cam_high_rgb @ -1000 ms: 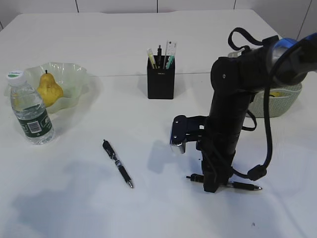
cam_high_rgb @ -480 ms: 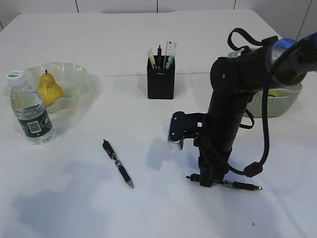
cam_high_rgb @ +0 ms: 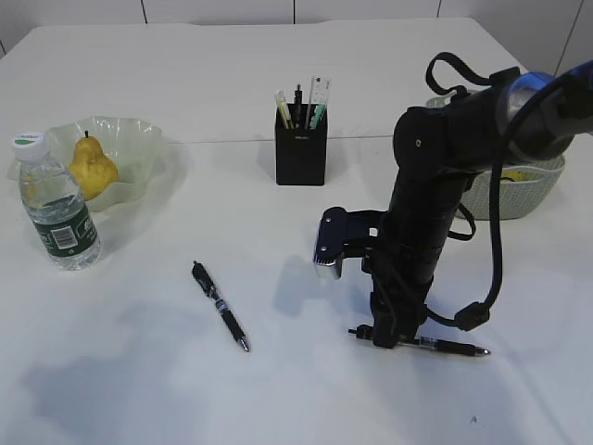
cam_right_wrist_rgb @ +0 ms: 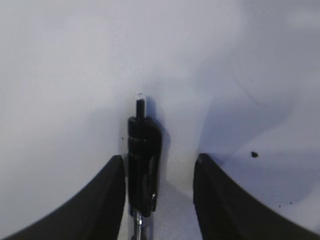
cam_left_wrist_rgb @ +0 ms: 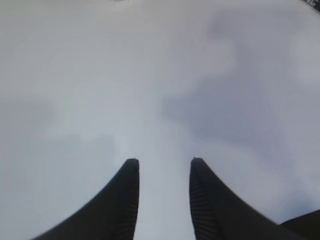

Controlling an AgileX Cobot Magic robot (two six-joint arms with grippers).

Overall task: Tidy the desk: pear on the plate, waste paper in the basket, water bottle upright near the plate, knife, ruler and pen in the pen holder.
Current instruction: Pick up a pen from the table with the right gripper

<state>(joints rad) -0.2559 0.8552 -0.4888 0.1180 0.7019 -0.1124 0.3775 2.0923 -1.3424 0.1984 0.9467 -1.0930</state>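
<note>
- Straddling a black pen [cam_right_wrist_rgb: 143, 165], the right end effector [cam_right_wrist_rgb: 156, 172] sits low on the desk [cam_high_rgb: 278, 74] with jaws parted on either side of the barrel, not yet closed on it, probably lined up for a pinch.
- The left end effector [cam_left_wrist_rgb: 162, 200] hangs half open over bare desk, holding nothing.
- A second pen [cam_high_rgb: 220, 307] lies loose toward the left.
- The pear [cam_high_rgb: 93, 167] sits in the plate [cam_high_rgb: 139, 139], the bottle [cam_high_rgb: 57, 206] upright just beside it.
- The pen holder [cam_high_rgb: 300, 145] carries the ruler [cam_high_rgb: 320, 100]; the basket [cam_high_rgb: 519, 195] stands behind the arm.
</note>
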